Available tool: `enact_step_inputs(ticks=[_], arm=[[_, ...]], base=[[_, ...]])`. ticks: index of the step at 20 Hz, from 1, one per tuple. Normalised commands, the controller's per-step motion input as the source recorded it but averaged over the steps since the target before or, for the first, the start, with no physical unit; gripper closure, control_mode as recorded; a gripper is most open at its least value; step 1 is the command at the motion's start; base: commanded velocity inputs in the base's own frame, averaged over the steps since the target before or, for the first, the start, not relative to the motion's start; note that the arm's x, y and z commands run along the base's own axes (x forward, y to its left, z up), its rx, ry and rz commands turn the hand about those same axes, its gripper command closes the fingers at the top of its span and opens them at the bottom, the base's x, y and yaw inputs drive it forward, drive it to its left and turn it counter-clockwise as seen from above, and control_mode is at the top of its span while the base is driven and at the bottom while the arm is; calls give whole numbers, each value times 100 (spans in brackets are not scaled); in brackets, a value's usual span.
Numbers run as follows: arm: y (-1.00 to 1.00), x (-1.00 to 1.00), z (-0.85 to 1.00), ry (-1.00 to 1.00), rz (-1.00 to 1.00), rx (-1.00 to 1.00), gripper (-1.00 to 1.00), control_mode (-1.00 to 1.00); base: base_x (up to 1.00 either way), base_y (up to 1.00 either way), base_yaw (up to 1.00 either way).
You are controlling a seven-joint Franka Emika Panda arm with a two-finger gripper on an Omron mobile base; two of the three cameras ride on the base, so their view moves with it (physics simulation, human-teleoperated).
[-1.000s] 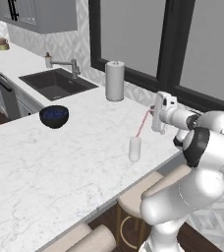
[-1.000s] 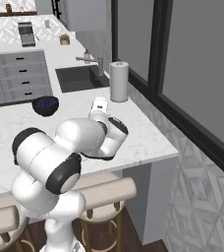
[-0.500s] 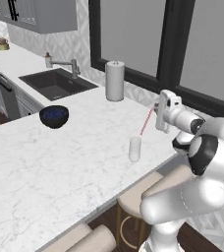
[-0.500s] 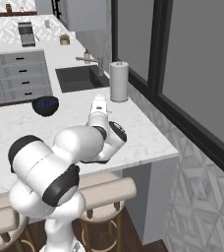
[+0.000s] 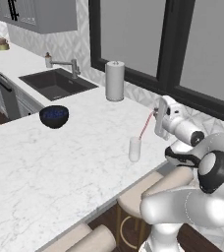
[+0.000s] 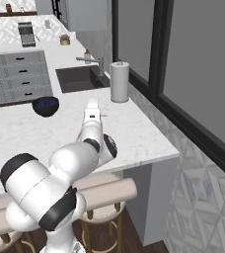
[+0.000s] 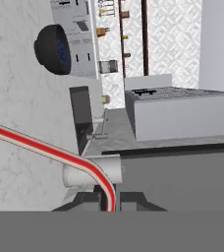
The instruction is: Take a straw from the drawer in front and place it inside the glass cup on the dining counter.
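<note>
in the left base view the fingers (image 5: 156,114) at right of centre are pinched on the top end of the pink-red straw (image 5: 145,126), which slants down-left so its lower end is at the mouth of the glass cup (image 5: 134,149) standing on the white marble desk (image 5: 45,172), with a dark blue bowl (image 5: 54,116) at left and a grey-white roll (image 5: 115,81) above centre. in the right base view the arm covers the cup at centre, the straw (image 6: 78,136) showing as a short pink sliver beside the hand, and the roll (image 6: 119,82) stands above. in the hand view the straw (image 7: 50,147) runs from the left edge, curving down between the fingers (image 7: 109,200) at bottom centre, with the bowl (image 7: 54,49) at upper left.
</note>
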Motion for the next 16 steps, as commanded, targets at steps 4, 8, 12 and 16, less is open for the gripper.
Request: enact_step_inputs(ticks=[4,8,12,16], arm=[[-9,0,-15,-1,12,0,100,-100],[-13,9,-6,-1,14,0,100,-100],[-20,11,-4,-4,12,0,100,-100],[-31,22,0,-4,13,2,100,-100]], base=[[0,0,0],[0,0,0],[0,0,0],[0,0,0]])
